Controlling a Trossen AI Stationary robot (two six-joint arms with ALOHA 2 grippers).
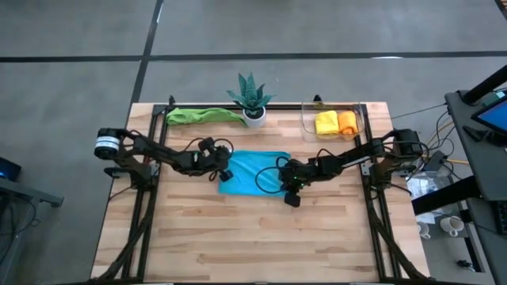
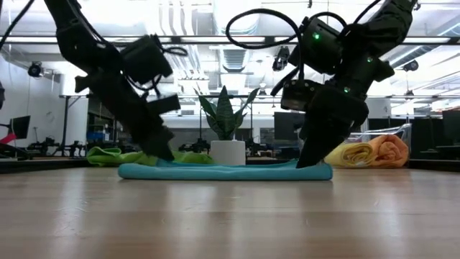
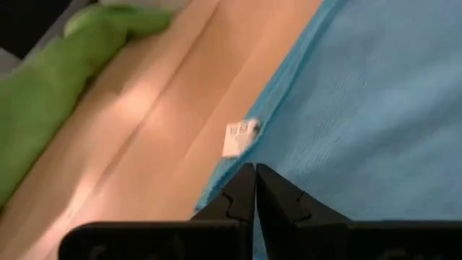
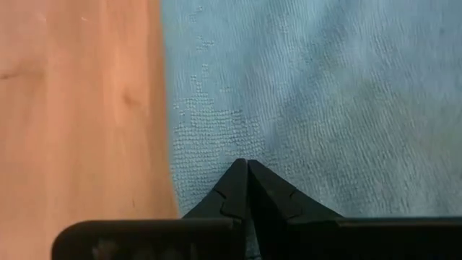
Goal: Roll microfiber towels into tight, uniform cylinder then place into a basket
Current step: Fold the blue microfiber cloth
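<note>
Wooden table (image 1: pixel 261 237), blue towel (image 1: pixel 252 168) flat, left gripper (image 1: pixel 225 175) and right gripper (image 1: pixel 290 188) closed on its edges.

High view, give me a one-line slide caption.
Both shut hands, left and right, press on the blue towel; two rolls sit in the basket.

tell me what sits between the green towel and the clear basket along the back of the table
A potted plant in a white pot stands between the green towel and the basket, seen in the high view.
</note>
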